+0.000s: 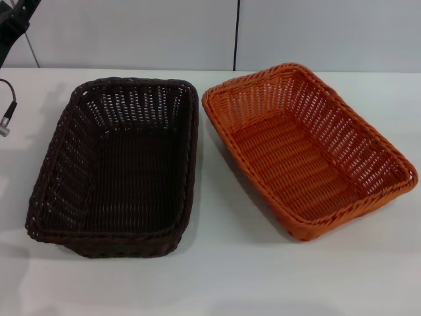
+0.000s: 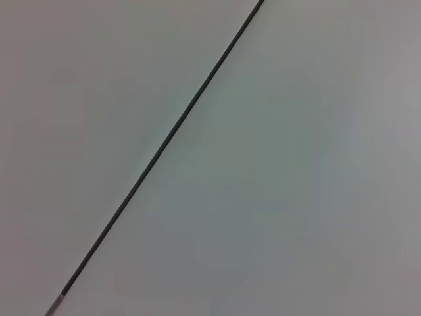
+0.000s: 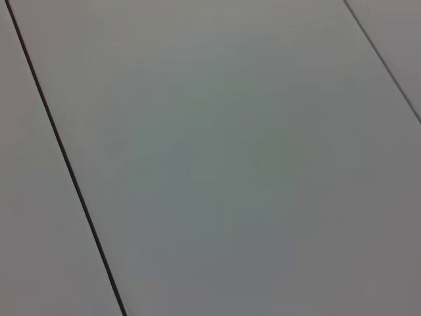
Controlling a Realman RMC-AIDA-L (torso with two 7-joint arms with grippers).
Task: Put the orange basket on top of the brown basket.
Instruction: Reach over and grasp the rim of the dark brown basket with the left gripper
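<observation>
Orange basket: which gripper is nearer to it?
Cannot tell: only the left gripper shows. The orange basket sits on the robot's right, the brown basket on its left; both wrist views show only blank panels.

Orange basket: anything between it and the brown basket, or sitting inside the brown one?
Nothing visible. The orange basket and the brown basket sit side by side on the white table, a bare strip between them. Both look empty. Only the left end effector is in view.

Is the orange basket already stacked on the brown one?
No, the orange basket sits on the table beside the brown basket, to its right.
</observation>
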